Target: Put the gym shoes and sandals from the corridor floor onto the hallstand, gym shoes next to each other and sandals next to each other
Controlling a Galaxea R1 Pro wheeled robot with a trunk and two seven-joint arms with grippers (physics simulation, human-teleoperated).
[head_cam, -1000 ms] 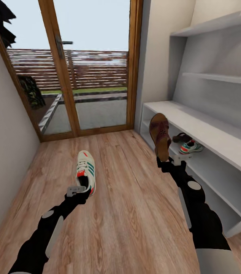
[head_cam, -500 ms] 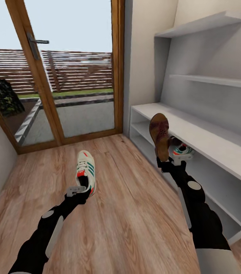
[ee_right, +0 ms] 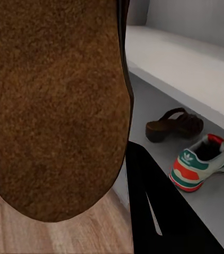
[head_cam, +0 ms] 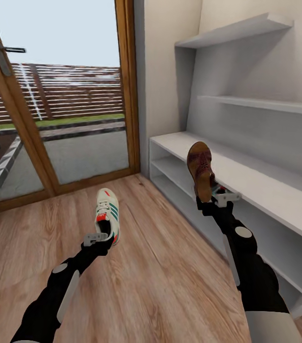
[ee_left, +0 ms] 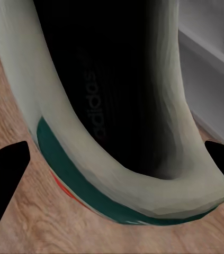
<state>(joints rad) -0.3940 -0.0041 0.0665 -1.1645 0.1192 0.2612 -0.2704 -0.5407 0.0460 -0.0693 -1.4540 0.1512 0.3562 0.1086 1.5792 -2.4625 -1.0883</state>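
Light brown wood planks of the floor [head_cam: 160,281] fill the lower half of the head view, with a wood-framed glass door [head_cam: 55,109] at the upper left. At lower left we see the left gripper [head_cam: 98,237] pinching the heel of a white gym shoe [head_cam: 108,213] with green stripes, toe pointing up-frame and clear of the planks; the left wrist view looks into that shoe's dark opening [ee_left: 117,95]. Right of centre, the right gripper [head_cam: 216,198] is clamped on the heel of a brown sandal [head_cam: 200,169], held upright with its strapped upper side toward the camera, just in front of the shoe rack [head_cam: 265,186] at the right of the frame. In the right wrist view the sandal takes the left side, and at the right a second sandal [ee_right: 174,125] and a second gym shoe [ee_right: 203,160] rest close together on a low shelf of the rack.

We judge the step in hand to be bringing both carried shoes to that low shelf. To do it well, we would:
- lower each arm beneath the bench top before reaching in, avoiding its front edge;
- set the sandal beside the shelved sandal, and the gym shoe beside its partner;
- release only once each sole rests flat on the shelf.
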